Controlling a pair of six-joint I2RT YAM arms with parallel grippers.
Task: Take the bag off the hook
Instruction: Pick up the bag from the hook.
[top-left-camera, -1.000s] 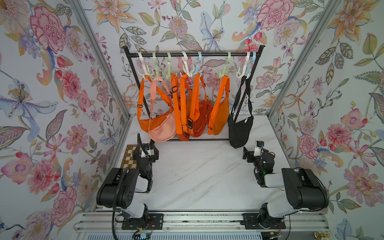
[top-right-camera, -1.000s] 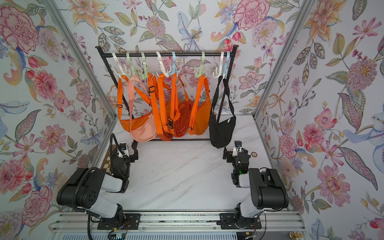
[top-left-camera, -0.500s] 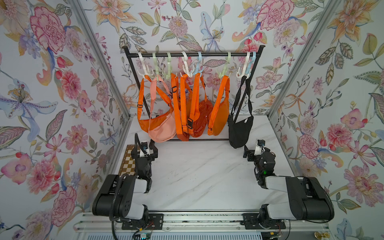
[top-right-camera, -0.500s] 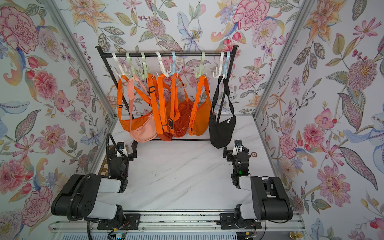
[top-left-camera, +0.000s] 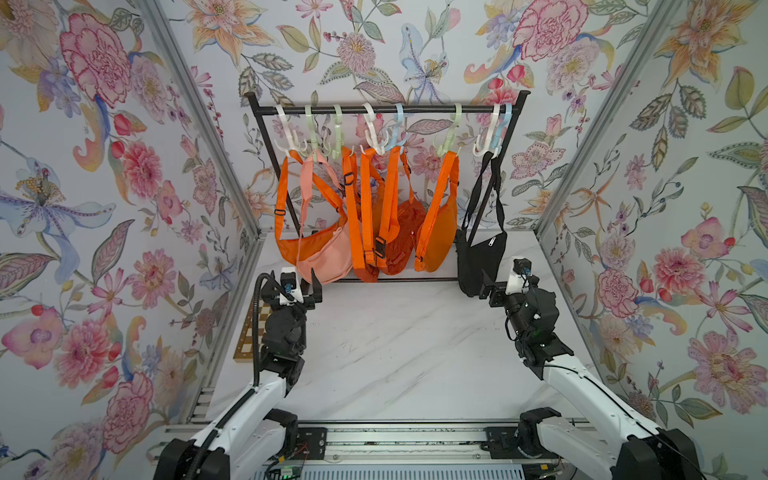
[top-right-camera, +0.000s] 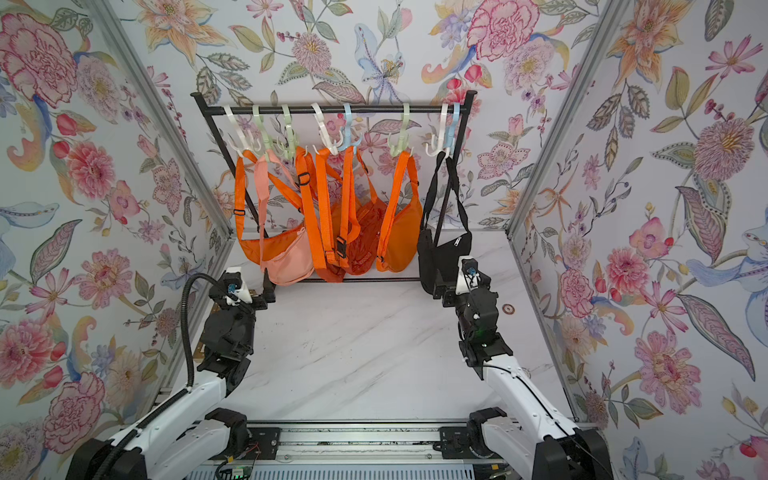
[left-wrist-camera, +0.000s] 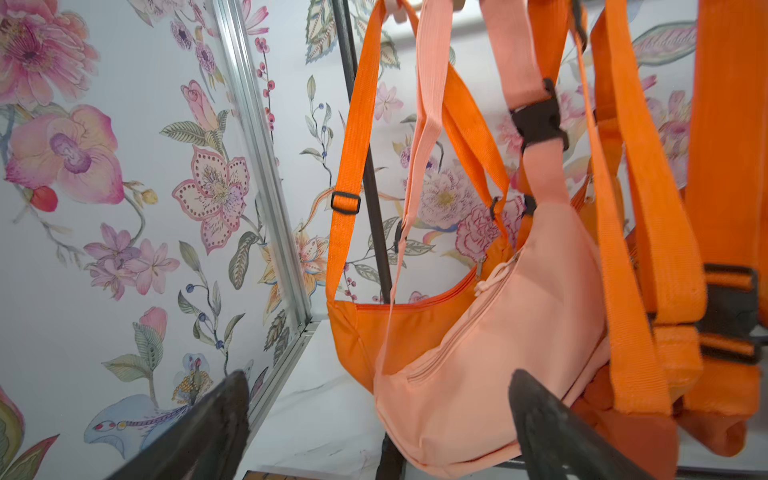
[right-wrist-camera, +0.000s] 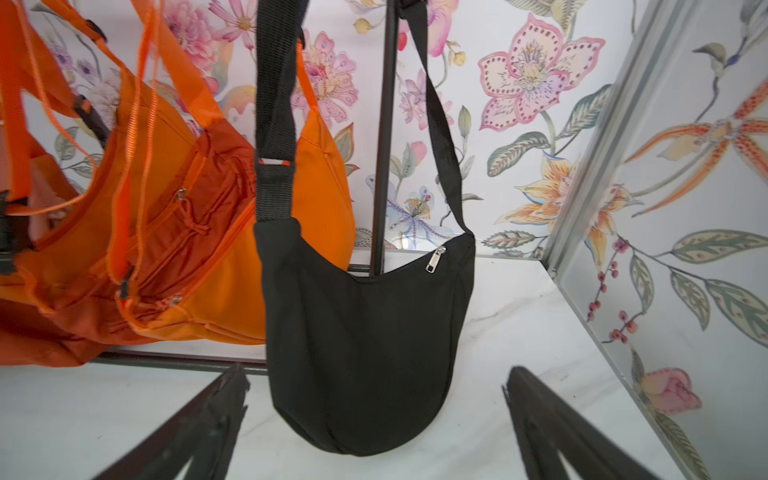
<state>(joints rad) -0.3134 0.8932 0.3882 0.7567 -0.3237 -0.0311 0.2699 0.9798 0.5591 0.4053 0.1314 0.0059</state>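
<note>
Several bags hang by their straps from plastic hooks (top-left-camera: 485, 143) on a black rack bar (top-left-camera: 386, 109). They are mostly orange (top-left-camera: 436, 232), with one peach bag (top-left-camera: 324, 259) on the left and one black bag (top-left-camera: 480, 259) at the right end. My left gripper (top-left-camera: 293, 286) is open just in front of the peach bag (left-wrist-camera: 490, 345), whose bottom hangs between the fingers (left-wrist-camera: 224, 411) in the left wrist view. My right gripper (top-left-camera: 505, 284) is open right in front of the black bag (right-wrist-camera: 365, 332). Neither gripper holds anything.
The rack's low base bar (top-left-camera: 399, 279) runs along the marble table (top-left-camera: 395, 353) under the bags. A checkered board (top-left-camera: 249, 328) lies by the left wall and a small round disc (top-right-camera: 508, 308) by the right wall. Flowered walls close in on three sides.
Both arms have stretched forward and their grippers have come up close to the hanging bags. The bags hang as before.
</note>
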